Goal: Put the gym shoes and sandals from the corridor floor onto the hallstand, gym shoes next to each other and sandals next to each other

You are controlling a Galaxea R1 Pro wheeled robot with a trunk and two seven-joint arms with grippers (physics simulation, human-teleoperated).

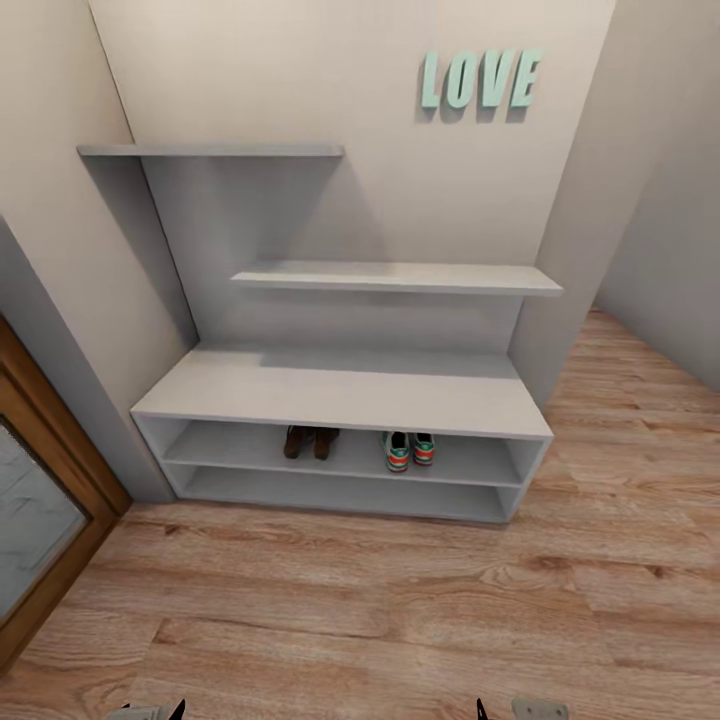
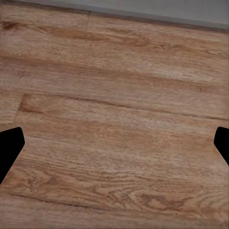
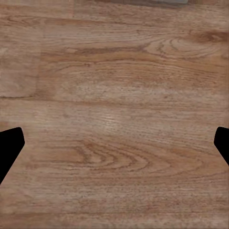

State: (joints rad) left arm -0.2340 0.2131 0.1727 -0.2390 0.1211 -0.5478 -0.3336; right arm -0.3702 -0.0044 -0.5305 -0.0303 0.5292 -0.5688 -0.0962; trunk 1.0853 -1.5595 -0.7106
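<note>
The pale-grey hallstand (image 1: 340, 392) stands against the wall, with two open shelf rows and two stepped wall shelves above. On its upper shelf row the two brown sandals (image 1: 309, 441) lie side by side. To their right on the same shelf, the two gym shoes (image 1: 410, 450) sit next to each other, heels outward. My left gripper (image 2: 114, 148) hangs open over bare corridor floor (image 1: 380, 610), holding nothing. My right gripper (image 3: 114, 148) is likewise open above the wood planks, fingers spread wide.
A wood-framed glass door (image 1: 40, 510) stands at the left. Teal LOVE letters (image 1: 480, 80) hang on the wall. A wall corner (image 1: 570, 260) juts out right of the hallstand, with the corridor running on beyond it.
</note>
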